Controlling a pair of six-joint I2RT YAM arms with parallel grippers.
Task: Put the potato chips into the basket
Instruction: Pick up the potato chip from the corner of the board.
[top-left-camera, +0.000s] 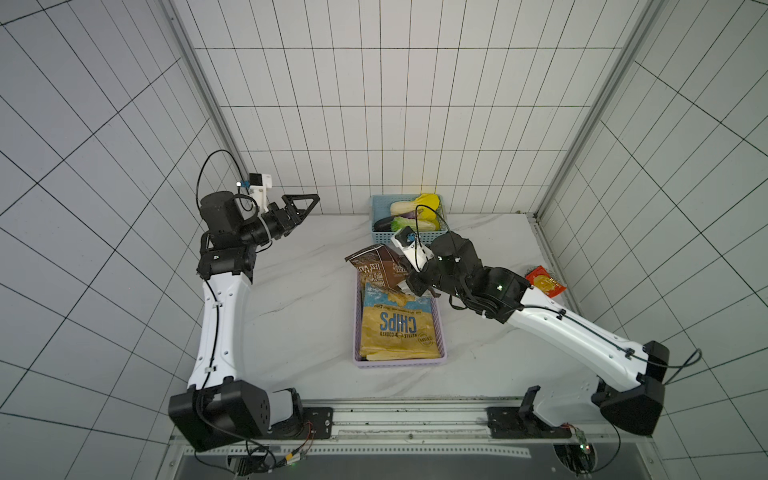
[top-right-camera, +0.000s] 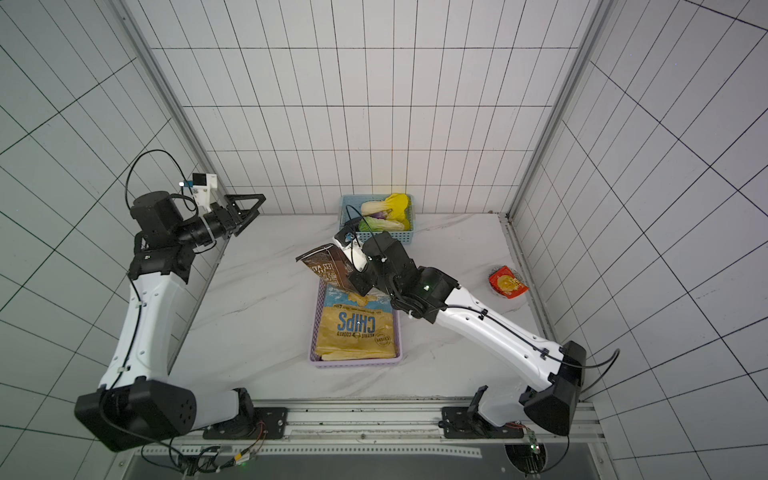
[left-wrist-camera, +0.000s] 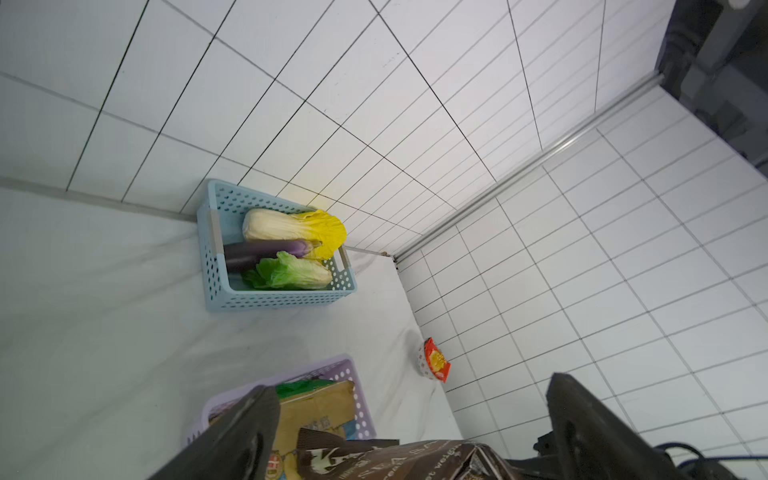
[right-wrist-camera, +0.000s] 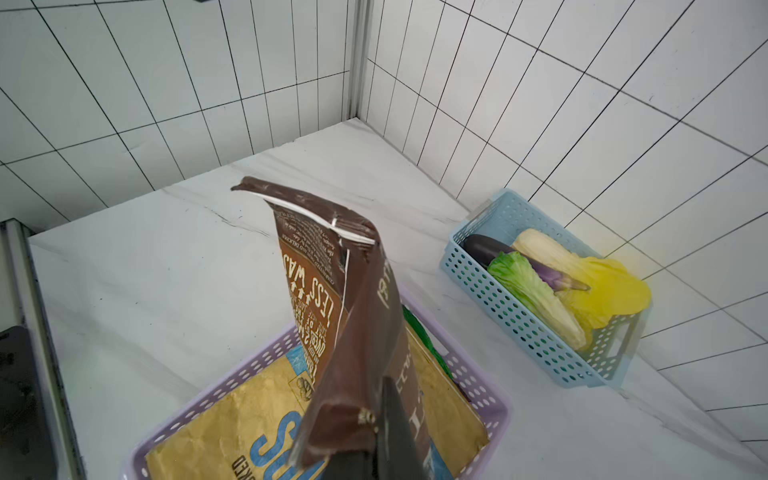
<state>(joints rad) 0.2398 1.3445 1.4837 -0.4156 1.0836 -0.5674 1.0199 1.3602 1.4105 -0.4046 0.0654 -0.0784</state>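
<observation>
The right gripper (top-left-camera: 411, 280) is pinching the dark brown chip bag (right-wrist-camera: 332, 299) by its near end, jaws closed tight on the thin foil. The bag is therefore standing up at a tilt over the far end of the lilac basket (top-left-camera: 399, 361), with its sealed top jutting out past that far rim. Gripping at one end is probably letting the arm swing the long bag in lengthwise, since the basket is narrow. Inside the basket a tan chip bag (top-left-camera: 399, 328) is lying flat and filling most of the floor, and a green bag (right-wrist-camera: 417, 322) is peeking out from under it at the far end. The brown one is likely going on top. Whether it is touching the tan bag I cannot tell. The left gripper (top-left-camera: 309, 205) is hanging high and well off to the left of the basket, jaws spread wide and holding nothing, apparently leaving the way free. Beyond the far end of the basket a blue basket (left-wrist-camera: 274, 300) is holding toy vegetables (left-wrist-camera: 291, 232), and a red packet (top-left-camera: 545, 281) is sitting off to the right.
</observation>
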